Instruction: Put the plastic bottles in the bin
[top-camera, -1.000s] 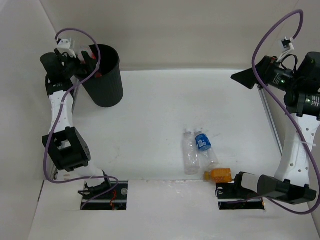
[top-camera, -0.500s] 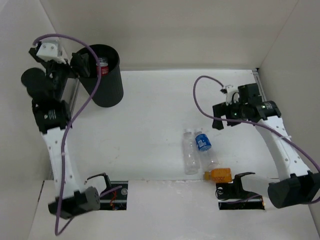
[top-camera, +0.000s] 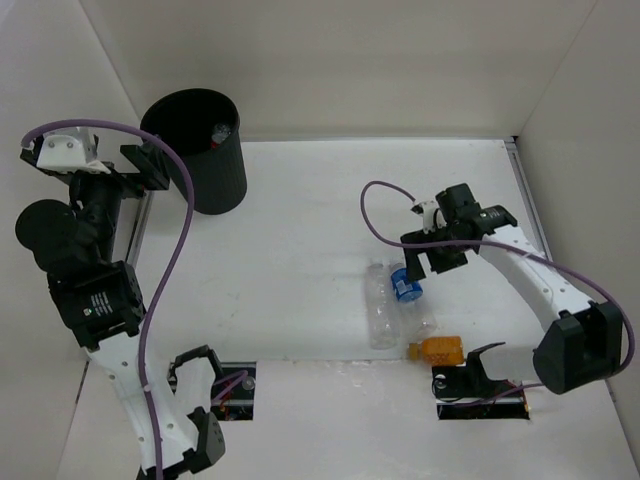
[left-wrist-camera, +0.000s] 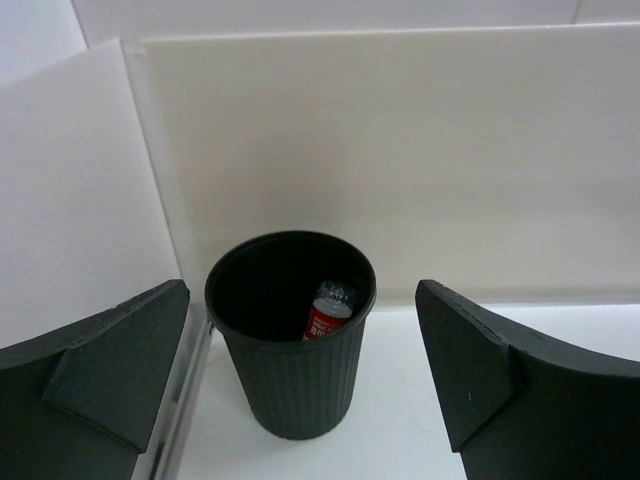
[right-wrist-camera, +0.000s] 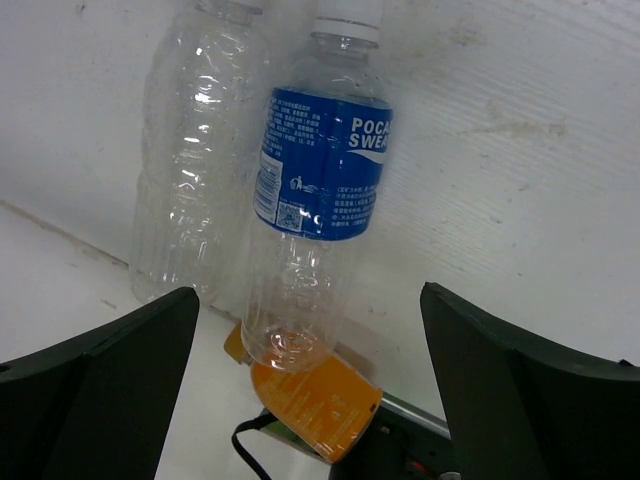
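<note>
Pulling back from the bin (left-wrist-camera: 290, 400), the left gripper (top-camera: 152, 165) hangs spread and empty, and the red-labelled bottle (left-wrist-camera: 325, 315) now lies inside. The right gripper (top-camera: 425, 258) has swung down, fingers wide, over the blue-labelled bottle (right-wrist-camera: 320, 190), which lies on the table (top-camera: 300, 230) beside the plain bottle (right-wrist-camera: 190, 160) and the orange bottle (right-wrist-camera: 315, 400). One binned, three to go.

Overhead; wrist views toward bin (left-wrist-camera: 290, 400), bottles (right-wrist-camera: 318, 185)
</note>
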